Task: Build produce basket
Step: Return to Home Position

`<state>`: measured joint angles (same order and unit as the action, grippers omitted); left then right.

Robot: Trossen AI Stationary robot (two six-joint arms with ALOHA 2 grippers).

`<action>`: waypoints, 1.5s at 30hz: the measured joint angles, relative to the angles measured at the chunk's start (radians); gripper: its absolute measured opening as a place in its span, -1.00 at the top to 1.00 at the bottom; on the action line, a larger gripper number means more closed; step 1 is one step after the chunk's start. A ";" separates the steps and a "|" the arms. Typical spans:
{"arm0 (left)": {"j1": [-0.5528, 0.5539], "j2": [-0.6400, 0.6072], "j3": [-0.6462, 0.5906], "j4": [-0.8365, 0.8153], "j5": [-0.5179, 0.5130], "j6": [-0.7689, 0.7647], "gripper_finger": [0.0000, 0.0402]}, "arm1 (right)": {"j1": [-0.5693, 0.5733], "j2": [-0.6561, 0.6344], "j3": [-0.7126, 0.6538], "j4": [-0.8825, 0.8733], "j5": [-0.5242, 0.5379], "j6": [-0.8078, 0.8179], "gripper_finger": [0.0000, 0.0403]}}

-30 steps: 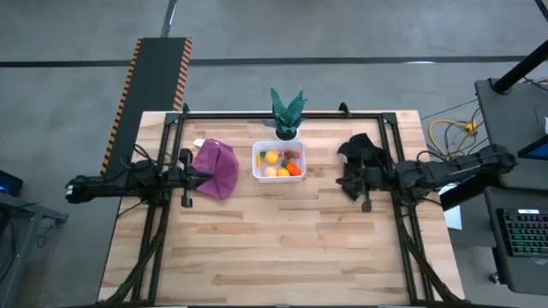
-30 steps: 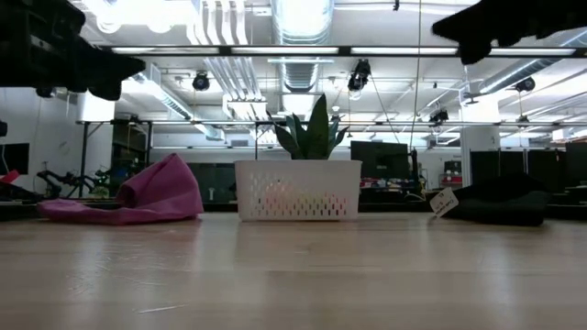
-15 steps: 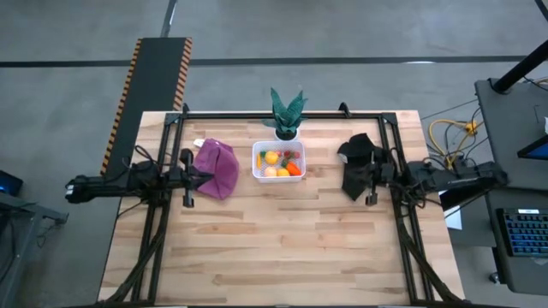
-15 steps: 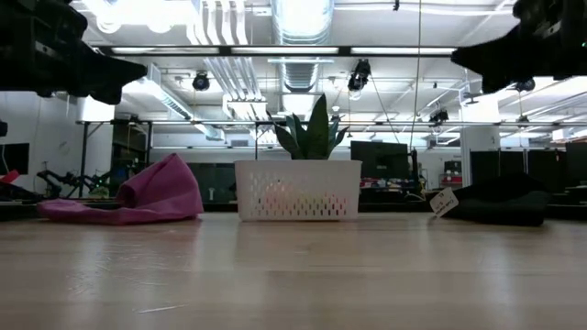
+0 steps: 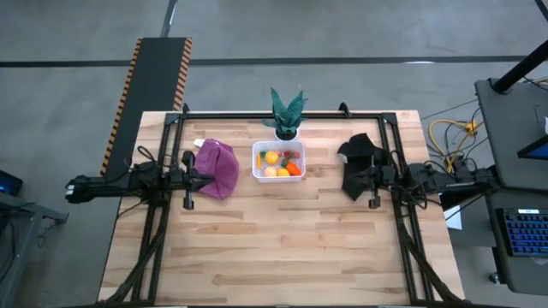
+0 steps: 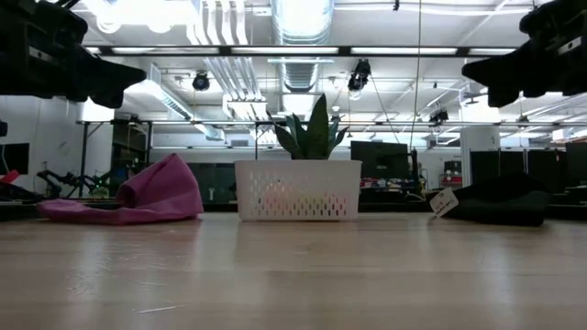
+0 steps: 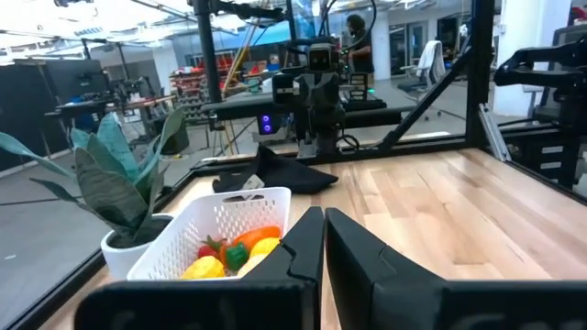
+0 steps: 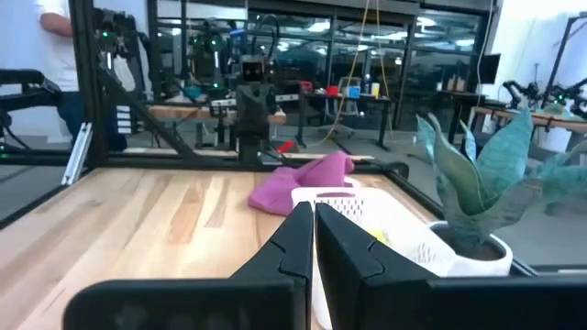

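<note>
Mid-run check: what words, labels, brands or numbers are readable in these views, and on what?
No text can be read.
white tag on the black cloth: too small to read.
white basket: no label shows.
striped ramp: orange-black edge stripes only, no words.

Basket point(image 6: 298, 191) is reading white, its walls perforated in a regular grid of small holes; produce point(image 5: 282, 164) inside the basket is showing yellow, orange, red, pale peach and a touch of green; cloth point(image 5: 217, 168) left of the basket is showing plain magenta-purple; cloth point(image 5: 357, 161) right of the basket is showing plain black, carrying a small white tag point(image 6: 443, 202); plant point(image 5: 287, 109) behind the basket is showing green leaves over a white pot point(image 7: 128, 252); table point(image 5: 274, 239) under the basket is showing pale wood in planks with darker grain streaks; ramp point(image 5: 145, 94) far left of the basket is showing black, edged in orange-and-black diagonal stripes; left arm point(image 5: 120, 184) and right arm point(image 5: 445, 178) are showing black.
</note>
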<state>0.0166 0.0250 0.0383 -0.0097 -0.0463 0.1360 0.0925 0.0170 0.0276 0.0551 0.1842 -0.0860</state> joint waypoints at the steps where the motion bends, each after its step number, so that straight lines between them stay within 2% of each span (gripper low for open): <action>1: 0.001 0.000 0.000 0.000 0.000 0.000 1.00 | -0.001 0.001 0.000 -0.004 0.000 0.004 0.96; 5: 0.001 0.001 0.000 0.000 0.014 -0.005 1.00 | 0.000 0.005 -0.001 -0.031 -0.001 -0.008 0.96; 9: 0.001 0.006 -0.001 -0.010 0.026 -0.077 1.00 | 0.000 0.002 -0.001 -0.013 -0.001 -0.036 0.96; 13: 0.001 0.002 -0.001 -0.007 0.026 -0.077 1.00 | 0.000 0.010 -0.001 -0.018 -0.001 0.011 0.96; 17: 0.001 0.005 -0.001 -0.006 0.025 -0.077 1.00 | 0.000 0.017 -0.001 -0.068 -0.001 -0.025 0.96; 45: 0.001 0.033 -0.001 -0.006 0.023 -0.077 1.00 | 0.000 0.032 -0.001 -0.067 -0.001 0.053 0.96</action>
<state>0.0174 0.0577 0.0372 -0.0162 -0.0238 0.0589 0.0929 0.0486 0.0269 -0.0116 0.1837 -0.0334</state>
